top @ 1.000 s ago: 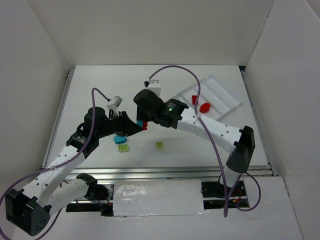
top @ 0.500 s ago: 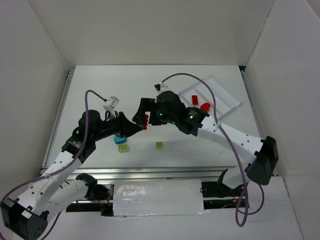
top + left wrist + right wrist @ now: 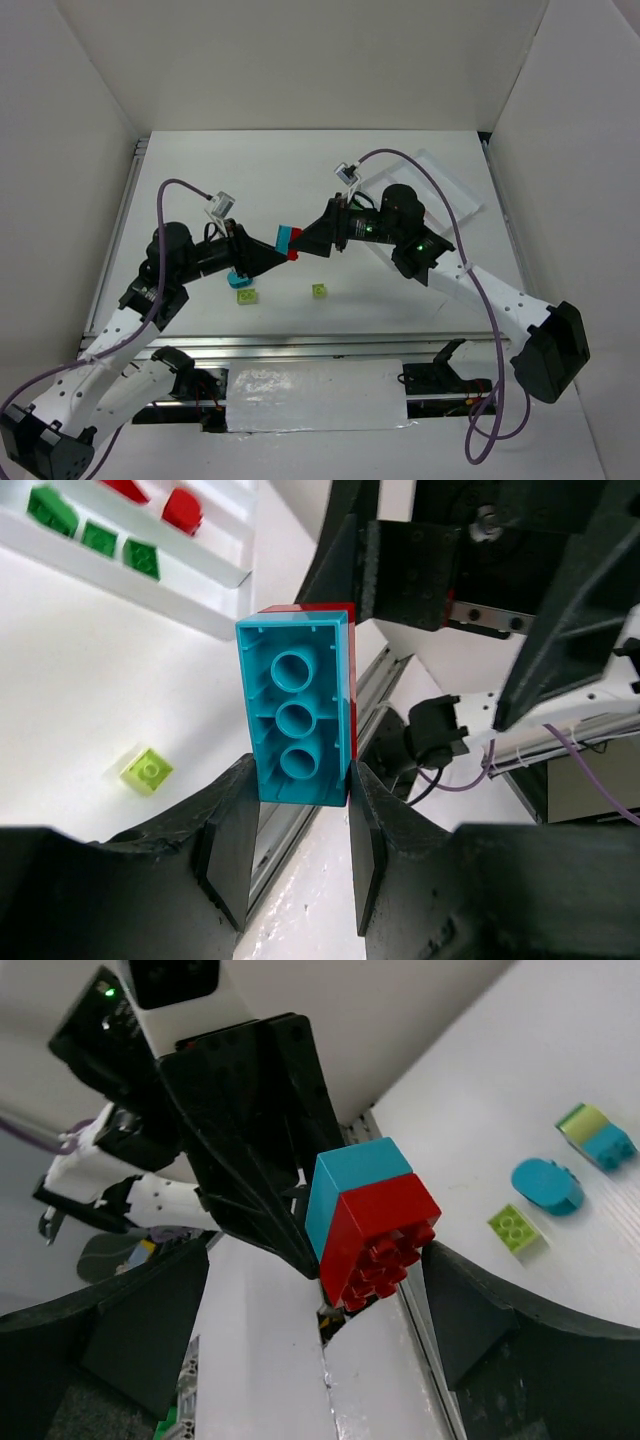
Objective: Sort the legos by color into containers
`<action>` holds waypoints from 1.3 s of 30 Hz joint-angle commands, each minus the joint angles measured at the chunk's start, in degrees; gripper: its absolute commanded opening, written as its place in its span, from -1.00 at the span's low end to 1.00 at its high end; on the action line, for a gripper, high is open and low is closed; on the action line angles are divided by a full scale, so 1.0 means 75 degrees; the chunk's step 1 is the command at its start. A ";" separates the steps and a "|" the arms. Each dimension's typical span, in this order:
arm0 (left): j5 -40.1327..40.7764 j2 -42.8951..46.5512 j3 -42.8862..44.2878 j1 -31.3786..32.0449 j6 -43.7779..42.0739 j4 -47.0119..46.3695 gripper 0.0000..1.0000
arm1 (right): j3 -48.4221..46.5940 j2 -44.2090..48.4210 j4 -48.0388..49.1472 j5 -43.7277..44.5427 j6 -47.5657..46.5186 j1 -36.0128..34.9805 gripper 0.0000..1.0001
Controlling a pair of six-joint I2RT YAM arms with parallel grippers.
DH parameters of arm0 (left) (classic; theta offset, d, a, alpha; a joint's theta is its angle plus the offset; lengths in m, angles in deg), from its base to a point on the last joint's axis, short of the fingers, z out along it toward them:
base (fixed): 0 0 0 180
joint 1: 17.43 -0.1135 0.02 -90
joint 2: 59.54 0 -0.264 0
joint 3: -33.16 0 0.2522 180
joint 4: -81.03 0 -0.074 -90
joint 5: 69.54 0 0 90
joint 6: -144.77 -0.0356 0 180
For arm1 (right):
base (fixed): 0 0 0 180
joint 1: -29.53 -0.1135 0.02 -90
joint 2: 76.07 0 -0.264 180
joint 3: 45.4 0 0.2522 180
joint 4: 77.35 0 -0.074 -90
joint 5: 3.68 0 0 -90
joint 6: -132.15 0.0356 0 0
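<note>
A cyan brick [image 3: 297,720] with a red brick [image 3: 385,1230] stuck to it hangs above the table in mid-scene [image 3: 288,238]. My left gripper [image 3: 300,785] is shut on the cyan brick's sides. My right gripper [image 3: 315,1265] faces the stack from the right, open, its fingers [image 3: 470,1305] wide on either side of the red brick without touching it. In the top view the two grippers meet nose to nose, left [image 3: 275,252] and right [image 3: 308,242]. The white tray [image 3: 215,575] holds green bricks [image 3: 100,537] in one compartment and red bricks [image 3: 182,508] in another.
On the table below lie a round cyan brick [image 3: 240,278], a lime brick [image 3: 246,296] beside it and a small lime brick [image 3: 318,290]. A lime-and-cyan stack [image 3: 597,1135] lies farther off. My right arm covers most of the tray [image 3: 455,190].
My right gripper has let go of the red brick and opened. The left gripper keeps the stack, now tilted so the cyan brick shows from above.
</note>
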 commanded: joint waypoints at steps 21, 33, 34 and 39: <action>-0.0950 0.0503 0.0249 0.0028 -0.0040 -0.0740 -1.00 | 0.0745 -0.0103 0.3277 -0.2149 0.0488 0.0197 0.36; -0.0881 0.0538 0.0459 0.0040 -0.0087 -0.0519 -1.00 | 0.0710 -0.0256 0.3347 -0.2465 0.0244 0.0418 -1.00; -0.0764 0.0584 0.0530 0.0028 -0.0238 -0.0367 -1.00 | 0.0768 -0.0232 0.3173 -0.2512 -0.0233 0.0489 -1.00; -0.0014 0.0796 0.1128 0.0028 -0.0625 0.0759 -1.00 | 0.1202 -0.0478 0.3135 -0.3777 -0.0613 0.1460 -1.00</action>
